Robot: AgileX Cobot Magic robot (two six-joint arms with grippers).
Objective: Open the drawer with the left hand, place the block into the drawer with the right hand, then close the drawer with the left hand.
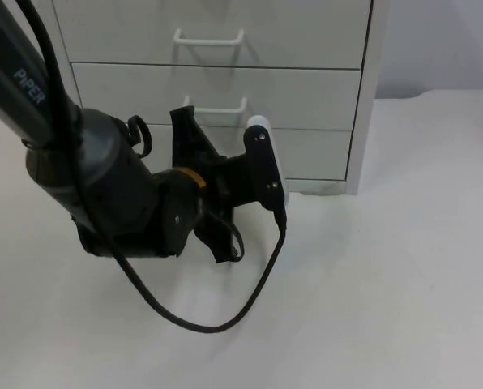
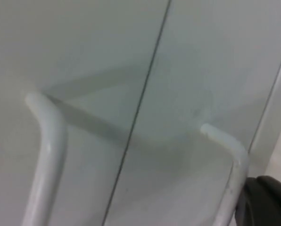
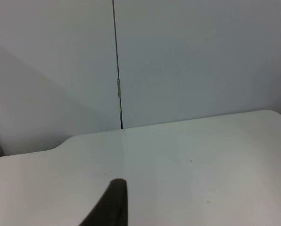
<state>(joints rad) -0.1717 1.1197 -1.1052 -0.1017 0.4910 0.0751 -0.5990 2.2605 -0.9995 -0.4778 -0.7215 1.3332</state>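
Observation:
A white drawer cabinet (image 1: 306, 89) stands at the back of the table, its drawer fronts flush. The top drawer's white handle (image 1: 209, 36) and the middle drawer's handle (image 1: 215, 108) are in the top view. My left gripper (image 1: 193, 130) is right up against the cabinet front, at the bottom drawer's handle. In the left wrist view two white handle bars (image 2: 46, 155) (image 2: 230, 165) lie either side of a seam (image 2: 140, 108) between drawer fronts, and a black fingertip (image 2: 268, 202) sits beside one bar. A right fingertip (image 3: 113, 202) hangs over bare table.
The left arm's bulky wrist (image 1: 128, 194) covers the cabinet's lower front. White table (image 1: 387, 284) stretches to the right and front of the cabinet. In the right wrist view the grey partition wall (image 3: 178, 61) rises behind the table's edge.

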